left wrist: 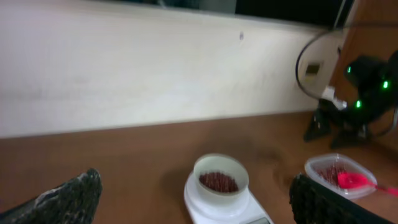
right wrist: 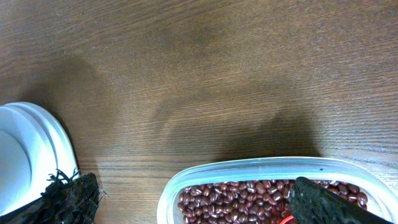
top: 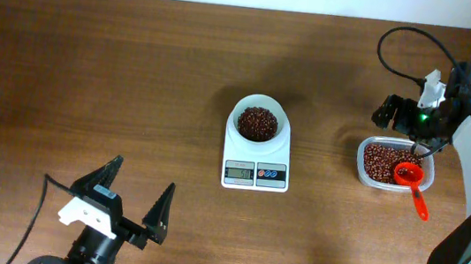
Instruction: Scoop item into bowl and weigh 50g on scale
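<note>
Overhead: top-down, whole table [top: 89, 89]. L wrist: low, far, sees scale [left wrist: 252, 210], container [left wrist: 314, 168]. R wrist: close above container.

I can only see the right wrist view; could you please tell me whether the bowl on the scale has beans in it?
Observer: Yes, the bowl on the scale holds a heap of beans.
Operator: Thank you. Where is the scoop?
Observer: The red scoop rests in the clear container, with its handle sticking out over the rim.
Operator: And the left pincer?
Observer: The left pincer stands open and holds nothing, well apart from the scale.

Matt wood-grain table [top: 135, 76] — container [right wrist: 261, 171] seemingly plastic
</note>
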`<state>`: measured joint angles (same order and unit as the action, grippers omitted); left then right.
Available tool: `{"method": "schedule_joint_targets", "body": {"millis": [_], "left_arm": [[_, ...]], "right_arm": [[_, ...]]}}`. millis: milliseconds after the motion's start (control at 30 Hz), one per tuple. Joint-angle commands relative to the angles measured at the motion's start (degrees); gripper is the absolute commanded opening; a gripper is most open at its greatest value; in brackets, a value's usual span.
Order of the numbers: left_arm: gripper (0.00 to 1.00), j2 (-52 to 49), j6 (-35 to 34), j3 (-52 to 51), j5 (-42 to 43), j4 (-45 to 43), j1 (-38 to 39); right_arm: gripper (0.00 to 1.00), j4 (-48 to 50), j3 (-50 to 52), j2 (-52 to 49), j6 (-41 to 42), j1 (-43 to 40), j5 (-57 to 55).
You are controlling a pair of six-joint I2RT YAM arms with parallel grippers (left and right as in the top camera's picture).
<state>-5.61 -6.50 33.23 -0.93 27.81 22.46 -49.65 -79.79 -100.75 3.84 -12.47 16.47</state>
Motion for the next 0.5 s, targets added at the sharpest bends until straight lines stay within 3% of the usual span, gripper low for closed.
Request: {"method": "schedule_joint_targets", "body": {"millis": [0,233,400,467], "left_arm": [[0.99,4.59,-0.07,-6.49,-0.42,-6.03,-0.9],[0.99,5.29,3.58,-21.33,-0.66,-35.36,-0.9],[0.99,5.31,3.56,-32.83,-0.63,-48.37,-0.9],[0.99,5.31,3.58,-32.74,-1.57,-44.59,-1.05]], "right_arm": [[0.99,0.0,0.17,0.09,-0.61,0.5,-0.5],[0.99,0.0,0.17,0.09,-0.61,0.5,-0.48],[0.99,0.0,0.17,0.09,-0.61,0.5,-0.48],[0.99,0.0,0.17,0.09,-0.61,0.5,-0.48]]}}
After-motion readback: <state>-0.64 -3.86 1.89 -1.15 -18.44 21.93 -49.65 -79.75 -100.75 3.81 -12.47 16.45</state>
